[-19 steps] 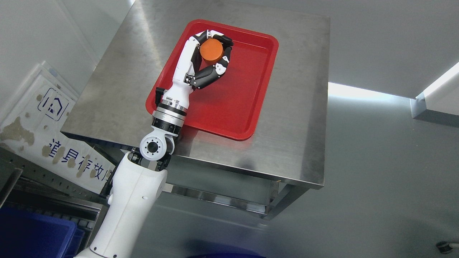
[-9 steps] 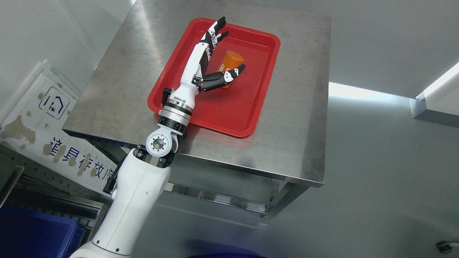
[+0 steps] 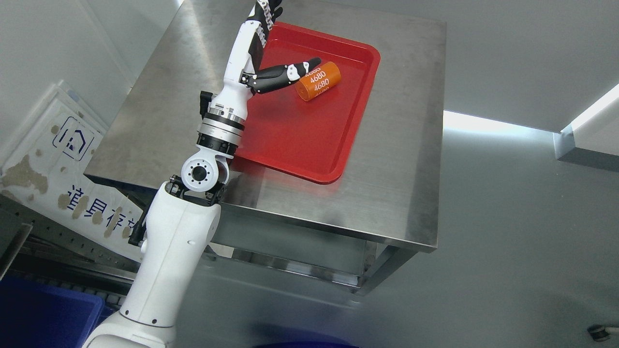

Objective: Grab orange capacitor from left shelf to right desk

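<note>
**Desk editor:** What's the picture?

**Photographer:** An orange capacitor (image 3: 318, 81) printed "4680" lies on its side in the far part of a red tray (image 3: 309, 154), which sits on a steel desk (image 3: 401, 159). The cylinder rests on the tray floor, gripped by nothing.

**Desk editor:** So the delivery is done?

**Photographer:** By my reading, yes, or nearly. The capacitor is on the desk side, set in the tray. All that seems left is for the arm to clear the table. The piece lies tipped over rather than upright; whether that matters, the task line doesn't say.

**Desk editor:** And the hand?

**Photographer:** The left hand (image 3: 263, 53) is raised above the tray's near-left edge, spread wide and holding nothing. Its fingers (image 3: 265, 10) point toward the top edge and run partly out of frame. The thumb (image 3: 285, 75) reaches out toward the capacitor, its tip just beside the cylinder's end; I can't tell whether it touches. The right hand isn't visible.

**Desk editor:** Anything around it?

**Photographer:** A blue bin (image 3: 43, 314) at lower left.
</note>
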Controlling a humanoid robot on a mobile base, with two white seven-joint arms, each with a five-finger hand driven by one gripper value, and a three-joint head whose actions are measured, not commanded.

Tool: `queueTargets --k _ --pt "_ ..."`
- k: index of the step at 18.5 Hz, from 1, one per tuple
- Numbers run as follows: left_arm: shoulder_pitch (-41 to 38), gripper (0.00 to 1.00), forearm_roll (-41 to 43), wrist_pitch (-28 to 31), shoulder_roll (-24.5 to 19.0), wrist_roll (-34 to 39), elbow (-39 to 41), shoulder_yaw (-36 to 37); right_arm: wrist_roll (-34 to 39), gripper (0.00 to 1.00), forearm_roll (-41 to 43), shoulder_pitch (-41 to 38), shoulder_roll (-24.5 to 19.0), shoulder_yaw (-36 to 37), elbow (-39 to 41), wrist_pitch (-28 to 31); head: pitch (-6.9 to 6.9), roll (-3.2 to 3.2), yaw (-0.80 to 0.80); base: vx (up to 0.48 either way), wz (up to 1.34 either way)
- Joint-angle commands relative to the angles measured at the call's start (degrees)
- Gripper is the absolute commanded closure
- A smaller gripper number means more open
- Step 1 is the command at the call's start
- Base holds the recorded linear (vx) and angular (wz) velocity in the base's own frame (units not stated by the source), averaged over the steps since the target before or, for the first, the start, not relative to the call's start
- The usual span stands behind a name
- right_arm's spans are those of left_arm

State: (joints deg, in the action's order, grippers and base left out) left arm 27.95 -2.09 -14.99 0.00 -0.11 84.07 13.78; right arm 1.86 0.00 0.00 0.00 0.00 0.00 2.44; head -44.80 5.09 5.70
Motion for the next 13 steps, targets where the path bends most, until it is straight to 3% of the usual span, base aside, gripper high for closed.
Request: queueTargets --k 1,4,8,13 --pt "-2.1 0.02 -0.02 0.84 -1.0 -0.33 6.98 -13.86 -0.02 0.0 -0.26 0.09 1.0 0.62 1.93 -0.06 0.0 0.0 0.0 0.0 0.0" --pt "-6.67 0.02 -0.02 1.98 -1.14 -0.16 7.68 -16.06 -0.02 0.0 -0.26 0.09 1.0 0.62 1.93 -0.06 0.0 0.0 0.0 0.0 0.0" --pt "-10.19 0.0 0.07 9.1 -1.0 0.46 7.68 -21.51 -0.02 0.0 -0.26 0.09 1.0 0.62 1.93 -0.06 0.0 0.0 0.0 0.0 0.0" --pt "-14.32 0.0 0.5 12.61 -1.0 0.46 7.69 -21.87 -0.02 0.0 -0.26 0.09 1.0 0.62 1.93 -0.06 0.0 0.0 0.0 0.0 0.0"
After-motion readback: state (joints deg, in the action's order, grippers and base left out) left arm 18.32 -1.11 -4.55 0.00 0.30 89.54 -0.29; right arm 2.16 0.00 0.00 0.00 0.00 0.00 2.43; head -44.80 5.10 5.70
